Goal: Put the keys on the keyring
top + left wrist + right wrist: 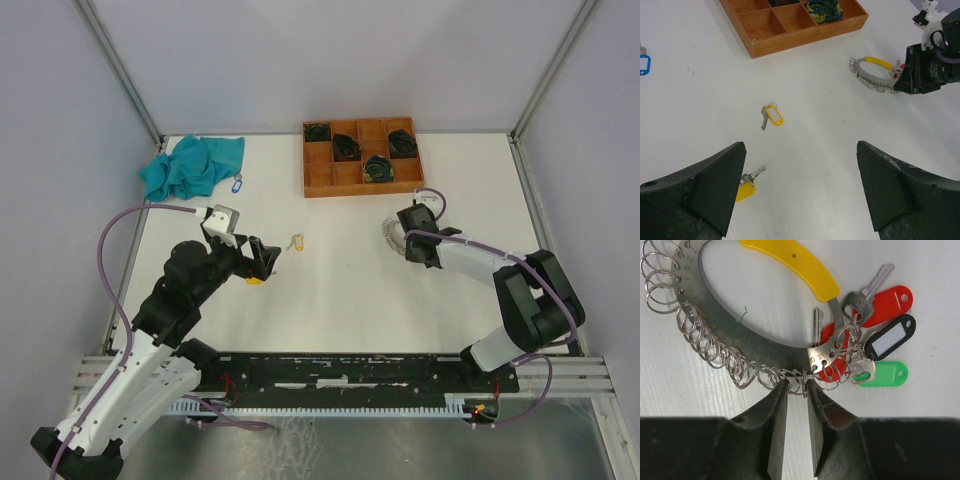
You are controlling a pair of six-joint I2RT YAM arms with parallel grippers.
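Left fingers (pixel 705 185) wide apart near yellow-tagged key (pixel 772 116); right fingers (pixel 775 420) straddle keyring (pixel 715 337), grip unclear.

We see: worktop (pixel 840 165) matt white, faint grain; keyring (pixel 707 332) dull brushed metal plate, glossy yellow plastic grip, shiny wire loops; yellow-tagged key (pixel 771 115) bare metal, tag glossy plastic; tray (pixel 322 180) smooth wood, satin; cloth (pixel 195 165) soft teal fabric, crumpled; right fingers (pixel 775 430) matt black plastic, slightly rough.

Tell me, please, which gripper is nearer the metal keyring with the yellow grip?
Right. The right gripper has its fingertips at the rim of the keyring; the left gripper hovers open, well off to its left.
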